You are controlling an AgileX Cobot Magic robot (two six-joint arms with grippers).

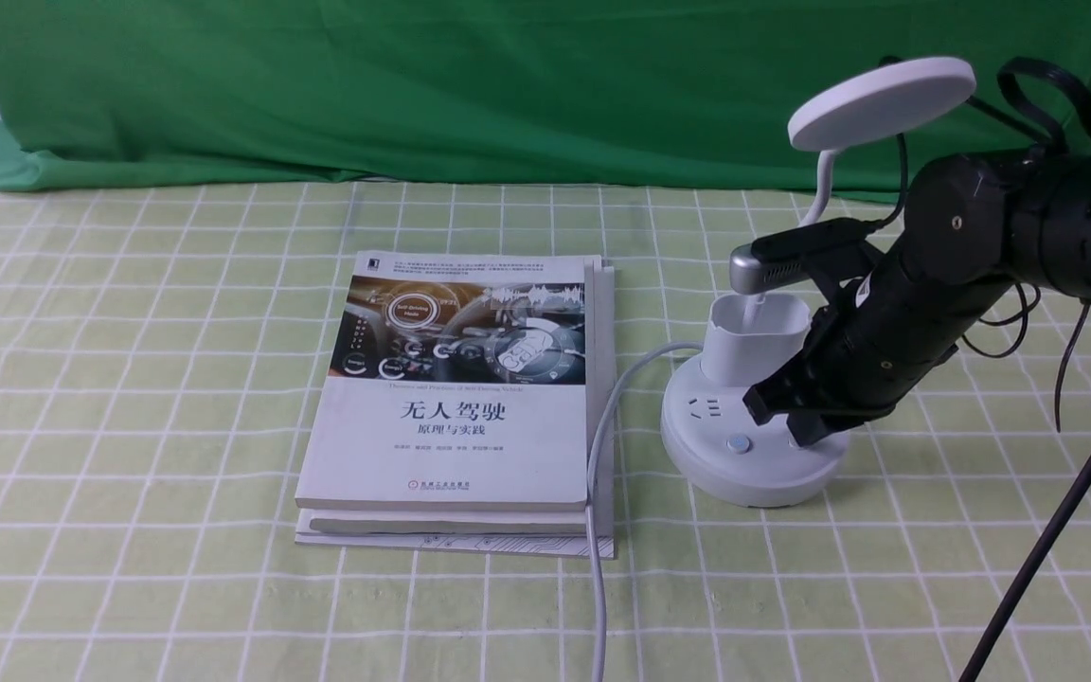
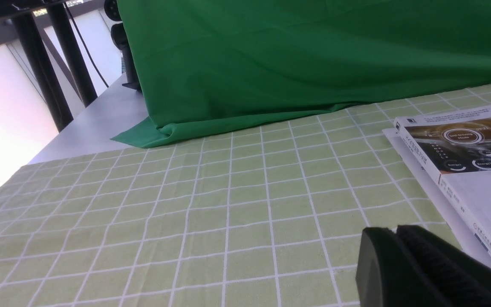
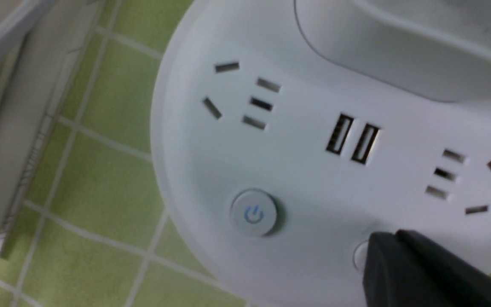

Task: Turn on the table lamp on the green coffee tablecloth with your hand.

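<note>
The white table lamp point(image 1: 744, 455) stands on the green coffee tablecloth point(image 1: 129, 379) at the right, disc head point(image 1: 882, 101) unlit. My right gripper point(image 1: 806, 438) is shut and empty, its tip down on the lamp's base over the right-hand button. In the right wrist view the shut tip point(image 3: 392, 243) covers most of that button point(image 3: 359, 256); the power-symbol button point(image 3: 254, 213) sits free beside it. My left gripper point(image 2: 392, 233) is shut and empty, high over the cloth beside the books, and is out of the front view.
Two stacked books point(image 1: 460, 407) lie just left of the lamp. The lamp's grey cord point(image 1: 598, 493) runs along the books' right edge to the front. A dark green backdrop point(image 1: 508, 85) hangs behind. A black cable point(image 1: 1057, 511) crosses the front right.
</note>
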